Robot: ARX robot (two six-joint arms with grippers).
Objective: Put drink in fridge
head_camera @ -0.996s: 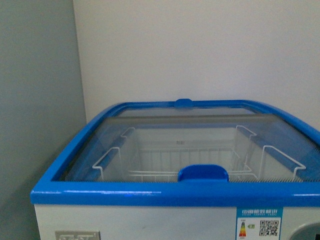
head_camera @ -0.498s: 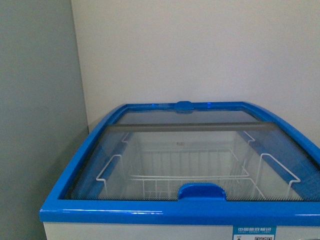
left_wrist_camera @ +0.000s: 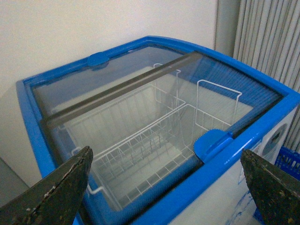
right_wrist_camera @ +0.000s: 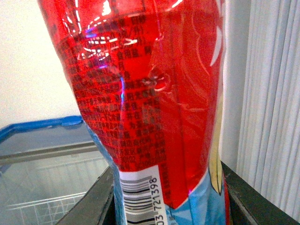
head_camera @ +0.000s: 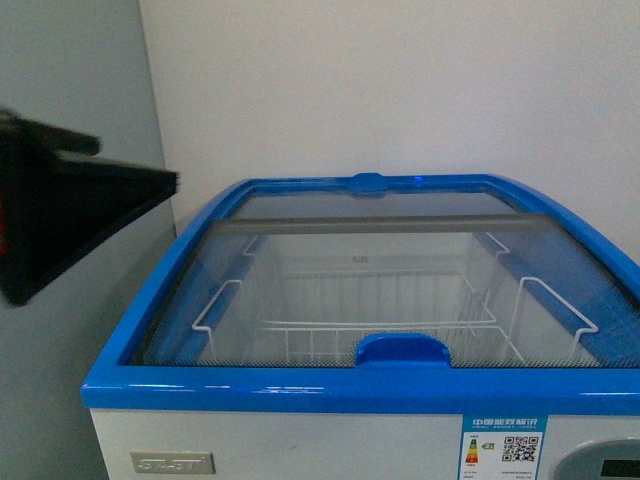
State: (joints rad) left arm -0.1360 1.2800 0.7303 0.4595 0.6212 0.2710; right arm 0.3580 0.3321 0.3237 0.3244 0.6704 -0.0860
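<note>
Drink (right_wrist_camera: 140, 93) wedged between the jaws of right claw (right_wrist_camera: 171, 201).

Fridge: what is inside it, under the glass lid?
Through the glass lid, white wire baskets show inside the fridge, apparently empty. Corners under the blue rim are hidden.

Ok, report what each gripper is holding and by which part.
The right gripper holds the drink bottle by its labelled body, clamped from both sides. The left gripper is open, holding nothing.
</note>
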